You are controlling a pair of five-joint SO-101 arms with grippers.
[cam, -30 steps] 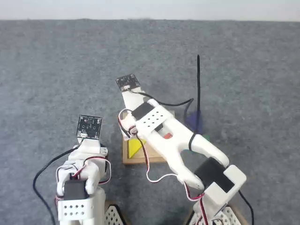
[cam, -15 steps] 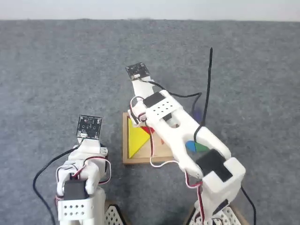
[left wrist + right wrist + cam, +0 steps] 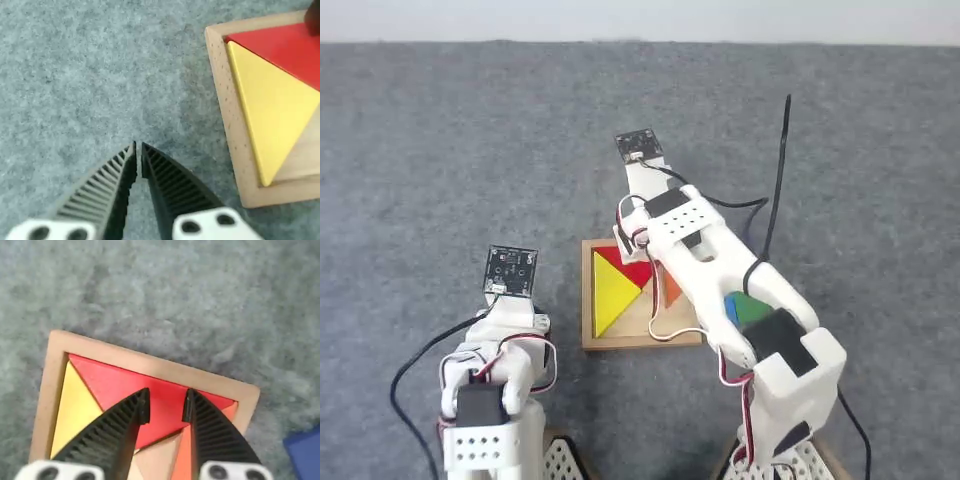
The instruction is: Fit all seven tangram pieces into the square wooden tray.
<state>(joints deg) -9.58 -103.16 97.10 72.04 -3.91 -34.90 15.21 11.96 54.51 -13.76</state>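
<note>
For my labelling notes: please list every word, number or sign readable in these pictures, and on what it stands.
No text can be read.
The wooden tray, yellow piece and red piece bear no print; any marks on the left arm's circuit board are too small to read.

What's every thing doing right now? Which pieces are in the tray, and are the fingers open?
wooden tray: flat on the table, partly filled
yellow triangle: in the tray
red triangle: in the tray, beside the yellow triangle
orange piece: in the tray
blue piece: outside the tray
green piece: outside the tray
left gripper: fingers shut, empty
right gripper: fingers open, empty, over the red triangle
</note>
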